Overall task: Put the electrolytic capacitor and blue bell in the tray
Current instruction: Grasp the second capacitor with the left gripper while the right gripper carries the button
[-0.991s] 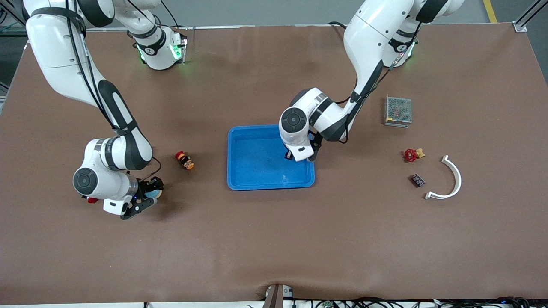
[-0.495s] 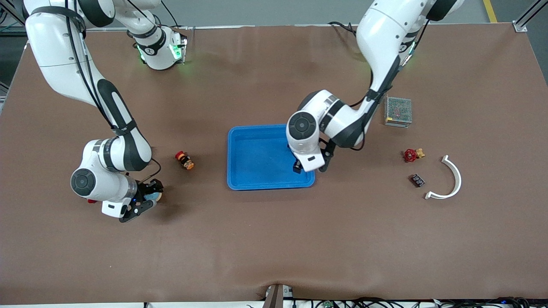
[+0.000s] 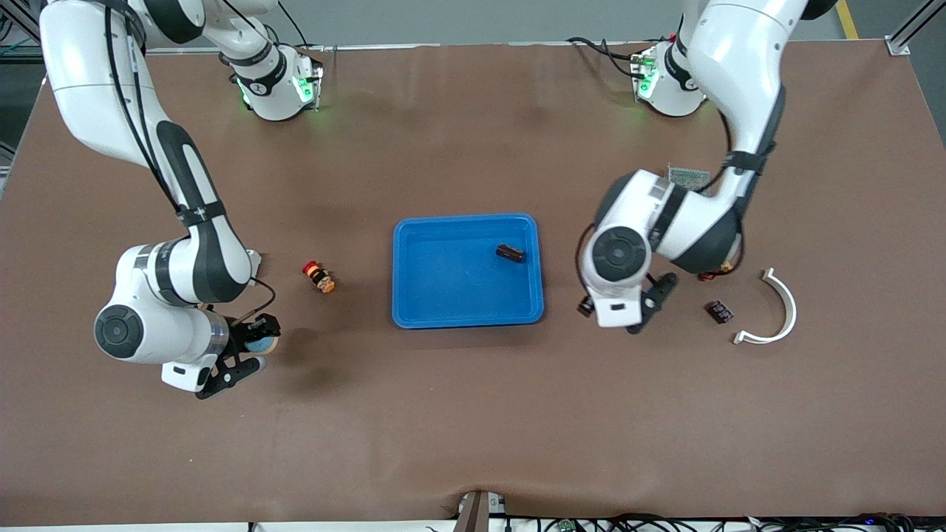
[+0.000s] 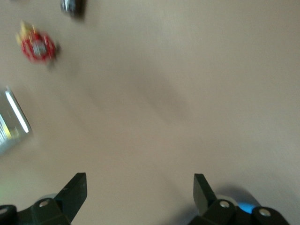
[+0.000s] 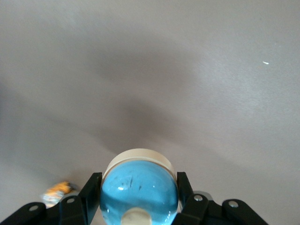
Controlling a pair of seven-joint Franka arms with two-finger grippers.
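Right gripper [image 3: 235, 362], over the table toward the right arm's end, fingers clamped on one blue bell [image 5: 139, 187]: judged step is carrying it to the one blue tray [image 3: 414, 310] at mid-table, best done by keeping the dome level, clearing the raised rim and releasing low over bare floor, away from the one electrolytic capacitor [image 3: 510, 253] already lying in the tray near the corner toward the left arm's base. Left gripper [image 3: 627, 310], jaws spread and empty, is moving up and away from the tray. Also on the table: one red-and-yellow button [image 3: 319, 276], one white curved piece [image 3: 780, 314], one small dark module [image 3: 720, 311].
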